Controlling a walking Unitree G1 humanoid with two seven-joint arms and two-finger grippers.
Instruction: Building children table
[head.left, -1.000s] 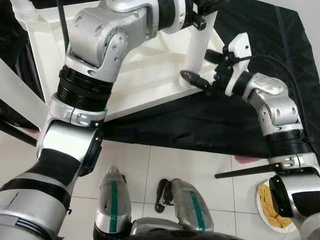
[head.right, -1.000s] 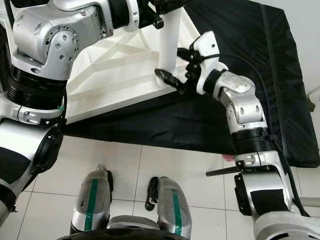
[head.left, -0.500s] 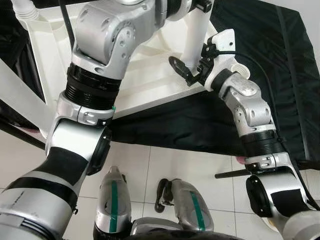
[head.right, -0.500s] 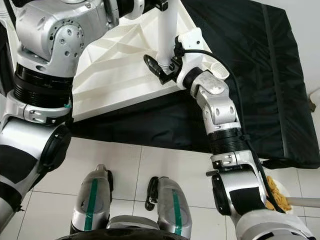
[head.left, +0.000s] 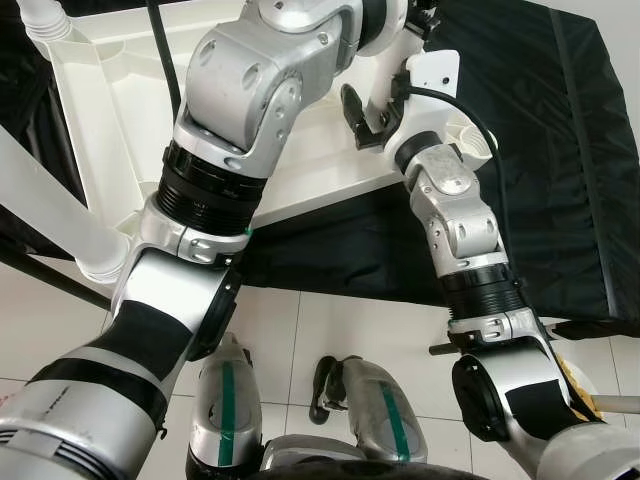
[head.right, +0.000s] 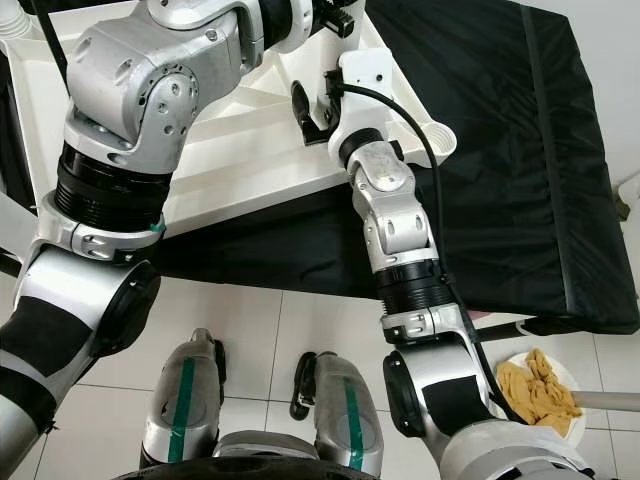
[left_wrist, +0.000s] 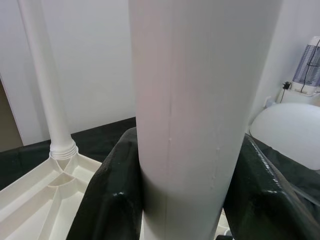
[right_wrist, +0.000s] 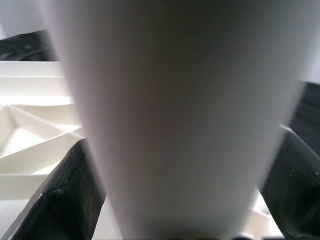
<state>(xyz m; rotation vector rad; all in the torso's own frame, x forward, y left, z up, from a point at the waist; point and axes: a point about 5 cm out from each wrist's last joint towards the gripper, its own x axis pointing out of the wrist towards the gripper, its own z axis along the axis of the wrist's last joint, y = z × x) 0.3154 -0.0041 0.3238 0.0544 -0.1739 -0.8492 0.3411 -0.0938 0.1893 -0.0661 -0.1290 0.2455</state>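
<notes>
White plastic is what you are working with: the tabletop (head.left: 120, 120) lies upside down on a black cloth (head.right: 520, 170), ribbed underside up, and one white leg (left_wrist: 195, 115) stands upright near its right front corner. Your left gripper (left_wrist: 192, 200) pinches that leg high up, a black finger (left_wrist: 112, 200) pressed on each side of the tube. Your right gripper (right_wrist: 175, 200) reaches the same leg lower down, close to the tabletop, with its fingers (right_wrist: 65, 200) spread to either side of the tube; you cannot tell whether they press on it. Another leg (left_wrist: 47, 75) already stands in its socket at a far corner. On the tiled floor (head.right: 250, 340) by your right side sits a plate (head.right: 540, 385) holding something yellow.
</notes>
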